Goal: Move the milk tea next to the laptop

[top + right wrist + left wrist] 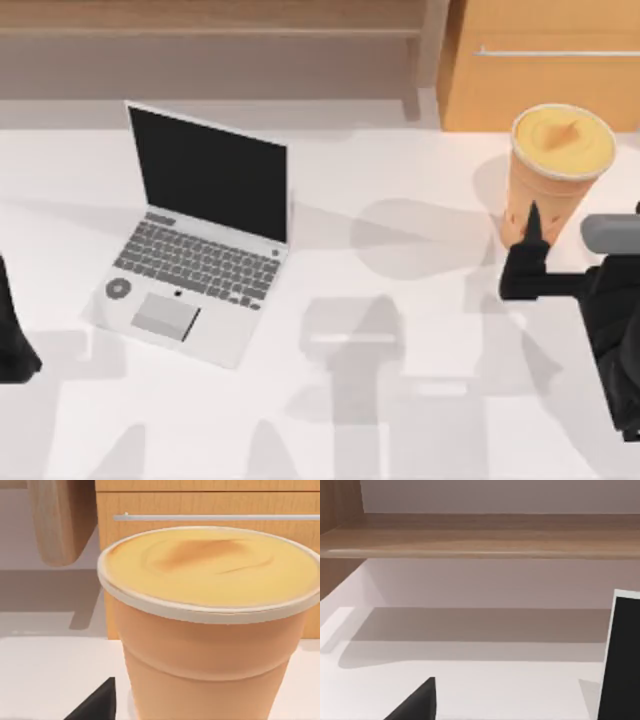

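The milk tea point(556, 165), a tapered orange-tan cup with a pale rim and yellow domed top, stands upright at the table's far right back. My right gripper point(558, 250) is open at the cup's lower part, with one dark finger point(531, 232) along its left side. The right wrist view has the milk tea point(210, 630) very near, with one finger point(97, 705) just beside it and a slim gap between. The laptop point(200, 235) sits open on the table's left half, its black screen facing forward. My left gripper point(12, 345) is parked at the left edge, open.
A wooden cabinet point(545, 60) with a metal handle stands behind the cup, and a wooden shelf point(210, 30) runs along the back. White tabletop point(400, 330) stretches between laptop and cup. In the left wrist view the laptop's screen edge point(622, 655) is at the far right, well apart from my finger point(417, 702).
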